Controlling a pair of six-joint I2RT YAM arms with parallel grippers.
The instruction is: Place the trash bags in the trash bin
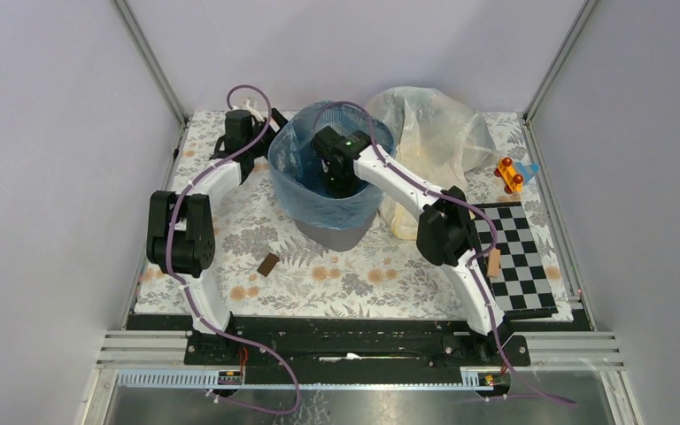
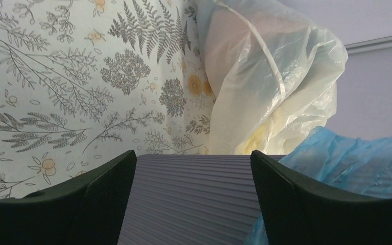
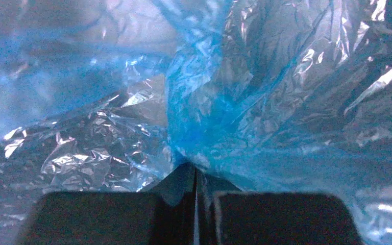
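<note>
Blue film fills nearly all of the right wrist view, crumpled and glaring, so the floor of the trash bin (image 1: 343, 235) cannot be made out. Only its dark grey lower wall shows from above. The rest is wrapped.

Right tool (image 3: 195, 176): down inside the bin, jaws pressed together on a gathered fold of the blue bag (image 1: 314, 202). From above, the arm's own wrist hides the tips.

Left tool (image 2: 193, 155): jaws wide apart, gripping nothing, at about rim height beside the bin's far left side. A grey ribbed face fills the gap between its fingers (image 2: 107, 189). It is too close and blurred to name.

Bin: upright near the middle of the surface (image 1: 363, 282), toward the back. The blue bag lines it, mouth open, its edge folded out over the rim.

Yellowish bag (image 1: 434, 133): translucent, puffed up, outside the bin, on the surface just right of it and touching it. The right arm crosses in front of its lower part.

Also there:
- brown block (image 1: 268, 264), lying in front of the bin to the left, apart from it
- checkered mat (image 1: 518, 257) at the right edge, partly under the right arm
- orange toy (image 1: 511, 175) beyond the mat, near the back right corner
</note>
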